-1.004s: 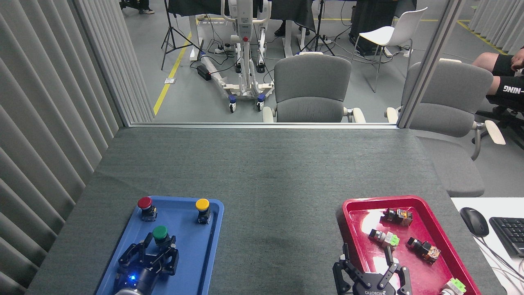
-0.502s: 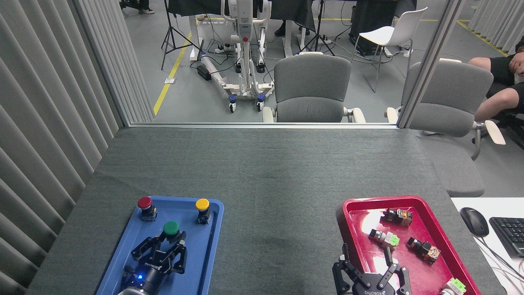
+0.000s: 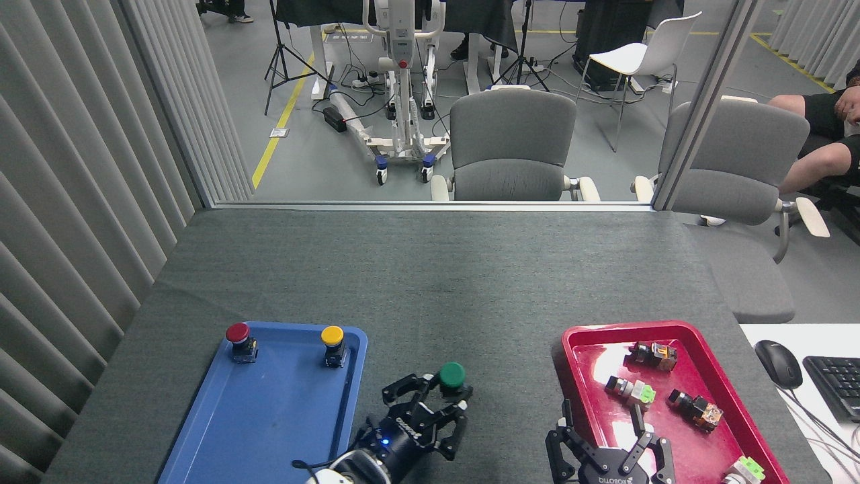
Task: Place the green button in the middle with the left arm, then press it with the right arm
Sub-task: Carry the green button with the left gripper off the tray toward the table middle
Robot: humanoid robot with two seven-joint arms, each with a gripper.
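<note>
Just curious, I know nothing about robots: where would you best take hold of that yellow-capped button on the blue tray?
Take the yellow-capped button by its short dark body under the cap, pincer coming from the near side: it stands upright, and the cap is round and overhangs.

Grey felt tabletop (image 3: 430, 282) under blue tray (image 3: 269, 417) and red tray (image 3: 578, 343).

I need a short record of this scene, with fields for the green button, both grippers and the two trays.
green button: held by left gripper, over the grey cloth between the trays
left gripper: shut on green button
right gripper: open, at red tray's near edge
blue tray: red and yellow buttons
red tray: several small switches
</note>
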